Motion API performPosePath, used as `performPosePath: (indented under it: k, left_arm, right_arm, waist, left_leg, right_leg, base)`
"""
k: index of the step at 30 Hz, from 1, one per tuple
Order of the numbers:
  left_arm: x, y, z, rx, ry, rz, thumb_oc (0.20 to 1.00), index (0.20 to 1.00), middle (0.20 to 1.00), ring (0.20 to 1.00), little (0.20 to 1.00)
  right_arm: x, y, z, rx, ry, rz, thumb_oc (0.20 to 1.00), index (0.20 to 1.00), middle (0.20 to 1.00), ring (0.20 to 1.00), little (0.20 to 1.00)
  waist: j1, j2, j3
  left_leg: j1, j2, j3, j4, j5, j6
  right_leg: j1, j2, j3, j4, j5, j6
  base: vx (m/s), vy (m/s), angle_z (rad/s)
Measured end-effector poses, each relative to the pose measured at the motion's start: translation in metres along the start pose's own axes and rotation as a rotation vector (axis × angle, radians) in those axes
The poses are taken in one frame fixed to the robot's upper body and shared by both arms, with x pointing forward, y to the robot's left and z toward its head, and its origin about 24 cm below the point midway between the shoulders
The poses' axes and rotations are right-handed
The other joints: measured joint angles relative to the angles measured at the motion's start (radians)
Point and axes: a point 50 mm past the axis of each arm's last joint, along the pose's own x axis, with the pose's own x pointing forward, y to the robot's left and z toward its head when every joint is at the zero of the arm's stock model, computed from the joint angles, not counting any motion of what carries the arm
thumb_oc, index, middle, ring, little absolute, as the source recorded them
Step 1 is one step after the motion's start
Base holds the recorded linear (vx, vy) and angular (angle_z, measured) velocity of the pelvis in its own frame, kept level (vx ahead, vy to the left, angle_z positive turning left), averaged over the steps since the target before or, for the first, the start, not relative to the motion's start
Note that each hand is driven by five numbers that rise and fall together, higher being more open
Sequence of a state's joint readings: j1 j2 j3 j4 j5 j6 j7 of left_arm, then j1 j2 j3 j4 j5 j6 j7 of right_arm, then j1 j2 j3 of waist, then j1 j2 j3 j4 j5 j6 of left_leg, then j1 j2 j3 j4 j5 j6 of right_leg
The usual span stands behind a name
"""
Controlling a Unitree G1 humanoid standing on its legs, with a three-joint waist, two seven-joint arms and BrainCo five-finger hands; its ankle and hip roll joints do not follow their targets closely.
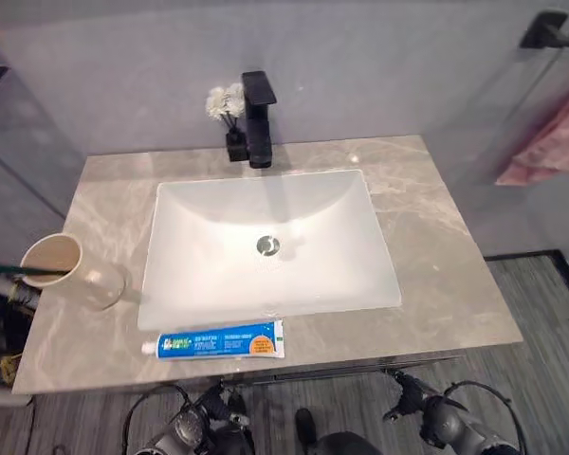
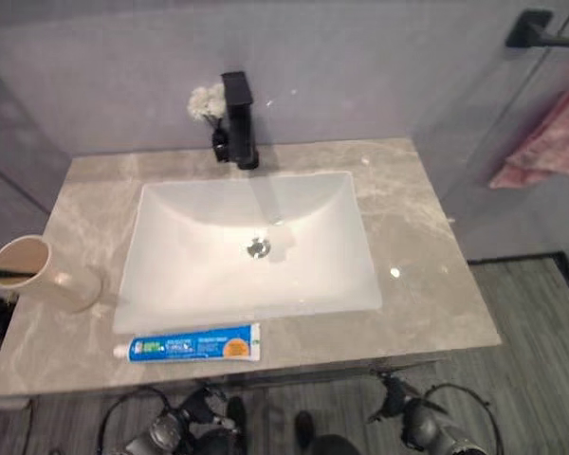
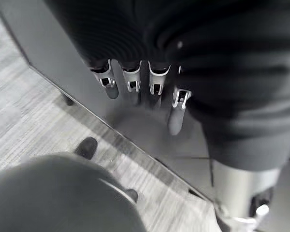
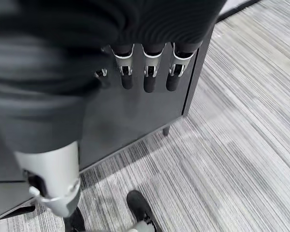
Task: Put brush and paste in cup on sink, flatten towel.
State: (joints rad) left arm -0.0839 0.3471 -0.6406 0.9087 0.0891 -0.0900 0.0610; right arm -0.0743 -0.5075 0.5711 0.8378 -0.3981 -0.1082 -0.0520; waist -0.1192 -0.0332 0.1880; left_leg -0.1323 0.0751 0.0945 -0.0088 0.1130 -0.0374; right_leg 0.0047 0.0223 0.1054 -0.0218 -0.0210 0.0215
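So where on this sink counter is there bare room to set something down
The widest bare patch is the counter right of the basin, running from the wall to the front edge. The back-left corner beside the faucet is free too. It is tighter on the left, where the cup stands, and along the front strip holding the toothpaste tube.

- Bench (image 1: 436, 246): grey veined stone look, polished, faint sheen.
- Sink (image 1: 266, 204): white, smooth, glossy, like ceramic; metal drain at centre.
- Faucet (image 1: 259, 118), 12 o'clock: matt black.
- Cup (image 1: 62, 268), 9 o'clock: cream, matt.
- Toothpaste tube (image 1: 221, 340), 6 o'clock: glossy blue plastic.
- Towel (image 1: 555, 142), 2 o'clock: pink soft cloth.
- Floor (image 4: 241, 145): grey, streaked, wood-grain look.
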Motion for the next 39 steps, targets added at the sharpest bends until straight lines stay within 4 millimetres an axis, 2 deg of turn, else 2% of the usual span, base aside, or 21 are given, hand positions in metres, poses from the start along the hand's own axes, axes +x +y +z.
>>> performPosePath:
  k: [3,4,8,14,16,17,18,19,20,21,23,25,27,29,30,31,34,36,37,38,39]
  left_arm:
    - [0.0,-0.001,0.001,0.005,-0.007,-0.004,1.0,1.0,1.0,1.0,1.0]
    - [0.0,0.0,0.002,0.008,-0.011,-0.002,1.0,1.0,1.0,1.0,1.0]
    - [-0.001,0.0,-0.001,0.003,-0.003,0.003,1.0,1.0,1.0,1.0,1.0]
    - [-0.002,-0.003,-0.003,-0.006,0.005,0.0,1.0,1.0,1.0,1.0,1.0]
    - [-0.001,-0.002,-0.001,-0.003,-0.003,0.004,1.0,1.0,1.0,1.0,1.0]
    - [0.0,-0.001,0.002,0.01,-0.016,0.003,1.0,1.0,1.0,1.0,1.0]
    - [0.002,0.001,0.006,0.018,-0.025,0.005,1.0,1.0,1.0,1.0,1.0]
    - [0.003,0.003,0.009,0.028,-0.036,0.008,1.0,1.0,1.0,1.0,1.0]
    - [0.004,0.009,0.014,0.032,-0.051,0.021,1.0,1.0,1.0,1.0,1.0]
    - [0.003,0.011,0.013,0.02,-0.053,0.034,1.0,1.0,1.0,1.0,1.0]
    - [0.002,0.018,0.008,0.024,-0.04,0.057,1.0,1.0,1.0,1.0,1.0]
    - [-0.002,0.029,-0.001,0.0,-0.014,0.103,1.0,1.0,1.0,1.0,1.0]
    - [-0.004,0.028,0.0,-0.034,-0.032,0.127,1.0,1.0,1.0,1.0,1.0]
    - [-0.004,0.025,0.001,-0.043,-0.035,0.121,1.0,1.0,1.0,1.0,1.0]
    - [-0.002,0.023,0.011,-0.052,-0.078,0.12,1.0,1.0,1.0,1.0,1.0]
    - [-0.003,0.022,0.013,-0.054,-0.091,0.118,1.0,1.0,1.0,1.0,1.0]
    - [0.001,0.025,0.026,-0.052,-0.132,0.124,1.0,1.0,1.0,1.0,1.0]
    - [0.004,0.025,0.035,-0.058,-0.151,0.124,1.0,1.0,1.0,1.0,1.0]
    - [0.005,0.029,0.035,-0.054,-0.149,0.133,1.0,1.0,1.0,1.0,1.0]
    - [0.005,0.033,0.035,-0.049,-0.146,0.14,1.0,1.0,1.0,1.0,1.0]
    - [0.007,0.039,0.036,-0.041,-0.139,0.15,1.0,1.0,1.0,1.0,1.0]
  right_arm:
    - [0.007,-0.004,0.016,0.013,-0.046,-0.013,1.0,1.0,1.0,1.0,1.0]
    - [0.008,-0.002,0.023,0.021,-0.078,-0.011,1.0,1.0,1.0,1.0,1.0]
    - [0.005,0.008,0.021,0.032,-0.075,0.019,1.0,1.0,1.0,1.0,1.0]
    - [0.005,0.007,0.023,0.031,-0.084,0.015,1.0,1.0,1.0,1.0,1.0]
    - [0.008,-0.001,0.029,0.024,-0.102,-0.008,1.0,1.0,1.0,1.0,1.0]
    - [0.01,-0.007,0.035,0.008,-0.121,-0.023,1.0,1.0,1.0,1.0,1.0]
    - [0.011,-0.009,0.038,-0.001,-0.134,-0.032,1.0,1.0,1.0,1.0,1.0]
    - [0.012,-0.011,0.042,-0.012,-0.148,-0.038,1.0,1.0,1.0,1.0,1.0]
    - [0.014,-0.015,0.05,-0.037,-0.176,-0.041,1.0,1.0,1.0,1.0,1.0]
    - [0.015,-0.014,0.056,-0.051,-0.196,-0.037,1.0,1.0,1.0,1.0,1.0]
    - [0.015,-0.012,0.063,-0.043,-0.221,-0.033,1.0,1.0,1.0,1.0,1.0]
    - [0.014,-0.011,0.07,-0.051,-0.254,-0.029,1.0,1.0,1.0,1.0,1.0]
    - [0.012,-0.018,0.066,-0.057,-0.253,-0.049,1.0,1.0,1.0,1.0,1.0]
    - [0.011,-0.017,0.062,-0.062,-0.242,-0.044,1.0,1.0,1.0,1.0,1.0]
    - [0.005,-0.017,0.049,-0.083,-0.223,-0.036,1.0,1.0,1.0,1.0,1.0]
    - [0.004,-0.02,0.044,-0.094,-0.212,-0.04,1.0,1.0,1.0,1.0,1.0]
    - [0.0,-0.022,0.023,-0.113,-0.145,-0.035,1.0,1.0,1.0,1.0,1.0]
    - [-0.001,-0.022,0.013,-0.116,-0.108,-0.031,1.0,1.0,1.0,1.0,1.0]
    - [-0.001,-0.017,0.014,-0.107,-0.11,-0.024,1.0,1.0,1.0,1.0,1.0]
    - [-0.002,-0.014,0.015,-0.094,-0.112,-0.023,1.0,1.0,1.0,1.0,1.0]
    - [-0.001,-0.013,0.017,-0.07,-0.114,-0.033,1.0,1.0,1.0,1.0,1.0]
  waist:
    - [0.024,0.005,0.0]
    - [0.031,0.013,0.0]
    - [0.053,0.036,-0.015]
    - [0.05,0.03,-0.03]
    - [0.046,0.025,-0.029]
    - [0.046,0.023,-0.026]
    - [0.047,0.023,-0.024]
    - [0.052,0.022,-0.023]
    - [0.079,0.023,-0.007]
    - [0.101,0.021,-0.005]
    - [0.125,-0.002,-0.003]
    - [0.153,-0.038,-0.001]
    - [0.144,0.005,-0.002]
    - [0.135,0.016,-0.006]
    - [0.118,0.029,-0.015]
    - [0.121,0.038,-0.012]
    - [0.119,0.087,-0.013]
    - [0.134,0.125,-0.009]
    - [0.125,0.092,-0.005]
    - [0.117,0.062,-0.002]
    - [0.1,0.011,0.0]
  left_leg:
    - [0.048,-0.028,0.045,-0.067,-0.019,0.008]
    - [0.054,-0.059,0.052,-0.073,-0.023,0.014]
    - [0.061,-0.093,0.058,-0.082,-0.028,0.021]
    - [0.045,-0.094,0.074,-0.08,-0.026,0.036]
    - [0.02,-0.09,0.102,-0.08,-0.013,0.058]
    - [-0.004,-0.082,0.116,-0.069,-0.008,0.07]
    - [-0.022,-0.08,0.117,-0.058,-0.014,0.086]
    - [-0.043,-0.077,0.133,-0.045,-0.01,0.099]
    - [-0.045,-0.063,0.152,-0.035,-0.014,0.109]
    - [-0.038,-0.052,0.159,-0.034,-0.018,0.103]
    - [-0.022,-0.041,0.159,-0.032,-0.014,0.086]
    - [-0.013,-0.027,0.167,-0.032,-0.006,0.037]
    - [-0.026,0.038,0.13,-0.031,0.02,-0.007]
    - [-0.03,0.056,0.108,-0.027,0.038,-0.032]
    - [-0.047,0.097,0.052,-0.03,0.07,-0.058]
    - [-0.05,0.117,0.047,-0.028,0.071,-0.059]
    - [-0.126,0.16,-0.034,-0.021,0.123,-0.121]
    - [-0.147,0.188,-0.044,-0.055,0.069,-0.138]
    - [-0.142,0.173,0.004,-0.074,-0.02,-0.156]
    - [-0.144,0.146,0.031,-0.063,-0.015,-0.121]
    - [-0.143,0.097,0.057,0.0,-0.018,-0.096]
  right_leg:
    - [-0.032,-0.034,0.028,0.07,-0.05,0.028]
    - [-0.041,-0.068,0.022,0.09,-0.068,0.044]
    - [-0.039,-0.103,0.021,0.09,-0.066,0.073]
    - [-0.086,-0.1,0.044,0.129,-0.072,0.085]
    - [-0.138,-0.095,0.076,0.155,-0.076,0.094]
    - [-0.175,-0.095,0.098,0.188,-0.089,0.129]
    - [-0.204,-0.104,0.099,0.22,-0.097,0.138]
    - [-0.224,-0.139,0.071,0.238,-0.098,0.139]
    - [-0.236,-0.219,-0.047,0.235,-0.097,0.141]
    - [-0.23,-0.242,-0.07,0.228,-0.088,0.146]
    - [-0.165,-0.256,-0.055,0.171,-0.025,0.15]
    - [-0.123,-0.255,-0.051,0.089,-0.021,0.174]
    - [-0.083,-0.165,-0.083,0.025,0.021,0.142]
    - [-0.072,-0.145,-0.095,0.022,0.023,0.129]
    - [-0.056,-0.1,-0.148,0.016,0.013,0.088]
    - [-0.059,-0.076,-0.155,0.027,0.011,0.08]
    - [-0.116,-0.023,-0.216,0.08,-0.02,0.039]
    - [-0.16,0.004,-0.232,0.134,-0.038,0.013]
    - [-0.182,-0.043,-0.241,0.128,-0.024,-0.018]
    - [-0.181,-0.08,-0.257,0.116,-0.012,-0.019]
    - [-0.179,-0.139,-0.259,0.086,0.023,-0.02]
  base:
    - [0.03,0.075,-0.32]
    - [0.05,0.133,-0.02]
    - [0.0,0.07,0.03]
    - [-0.11,0.052,-0.11]
    - [-0.19,-0.09,-0.46]
    - [-0.21,-0.154,-0.39]
    - [-0.22,-0.133,-0.25]
    - [-0.2,-0.086,-0.18]
    - [-0.17,-0.085,-0.3]
    - [-0.17,-0.134,-0.37]
    - [-0.11,-0.218,-0.1]
    - [-0.03,-0.17,-0.16]
    - [-0.06,-0.333,-0.07]
    - [-0.09,-0.259,0.37]
    - [-0.14,-0.223,0.6]
    - [-0.17,-0.273,0.6]
    - [-0.11,-0.097,0.54]
    - [-0.12,-0.001,0.32]
    - [-0.09,0.067,0.4]
    - [-0.06,0.095,0.57]
    - [-0.03,0.081,0.49]
